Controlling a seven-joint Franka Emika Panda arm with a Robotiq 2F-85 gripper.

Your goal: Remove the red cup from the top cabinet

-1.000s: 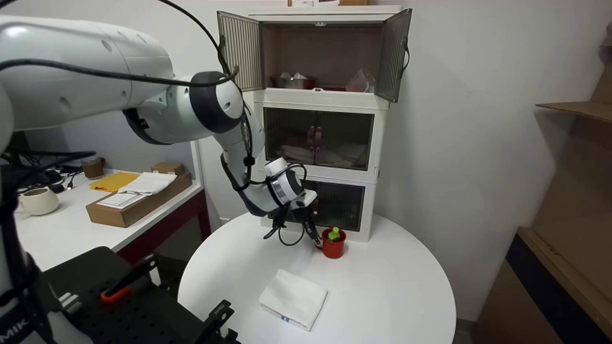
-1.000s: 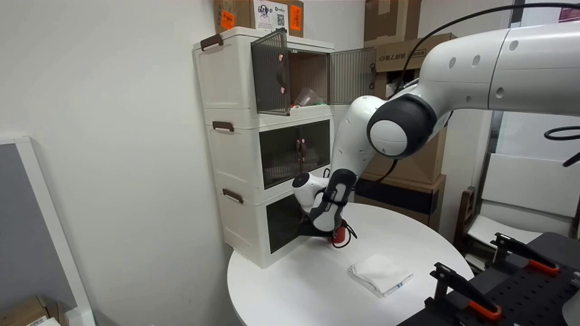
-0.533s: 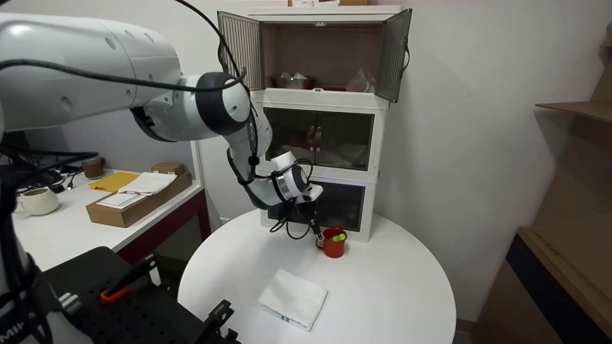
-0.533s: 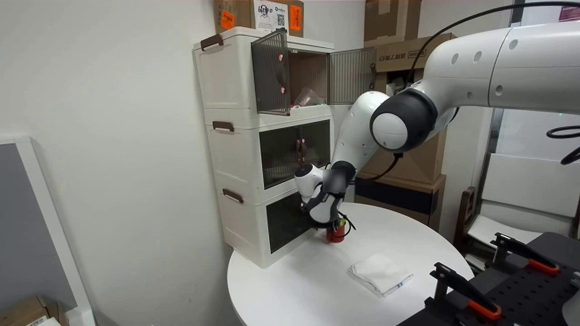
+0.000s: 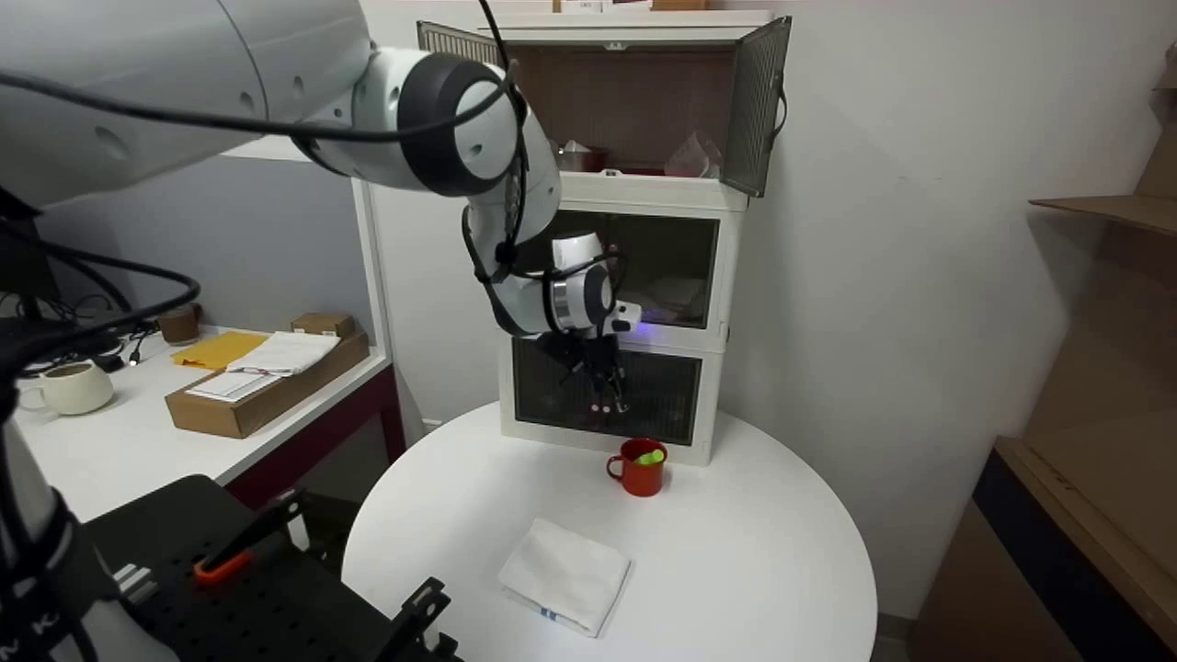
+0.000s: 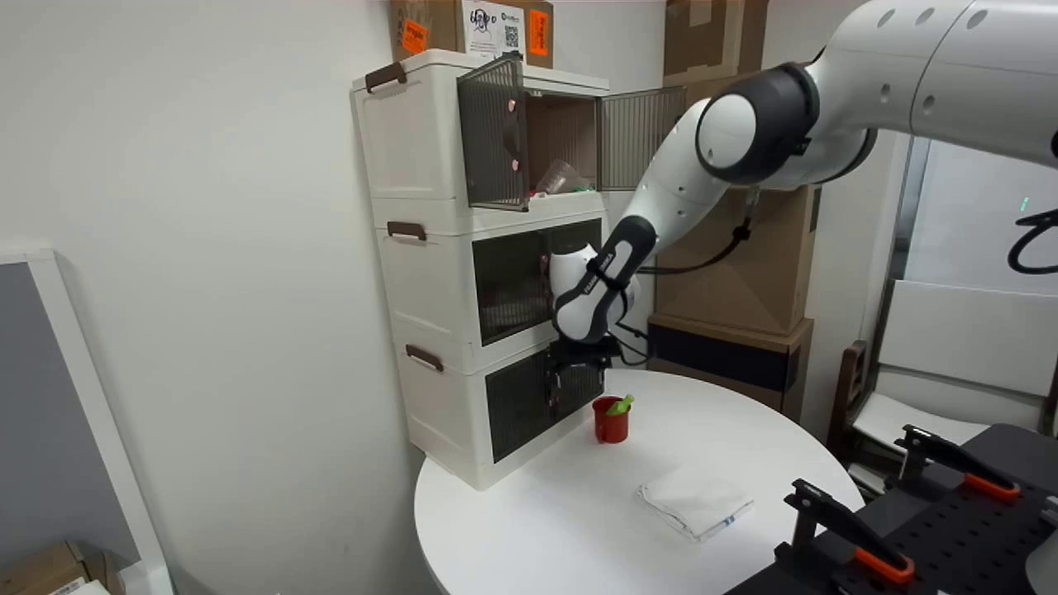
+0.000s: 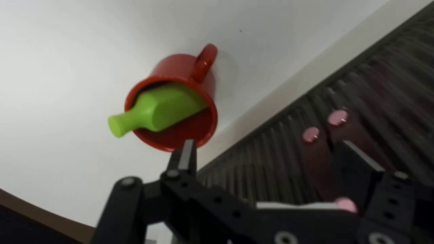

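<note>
**Round surface carried the red cup outside the cabinet**

It stood in front of the bottom doors, green bottle inside. Spread fingers hung higher and nearer the cabinet; any grasp likely meant reaching down and outward.

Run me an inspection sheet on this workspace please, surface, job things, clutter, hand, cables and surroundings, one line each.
Surface: round white table.
Job's things: red cup upright on the table, a green bottle-shaped item slanting out past its rim; top cabinet, both doors open.
Clutter: folded white cloth on the table.
Hand: open, gripping nothing, higher than the cup and apart from it.
Cables: black cable runs along the arm.
Surroundings: cardboard boxes stacked behind the table; cream mug on a side desk.
</note>
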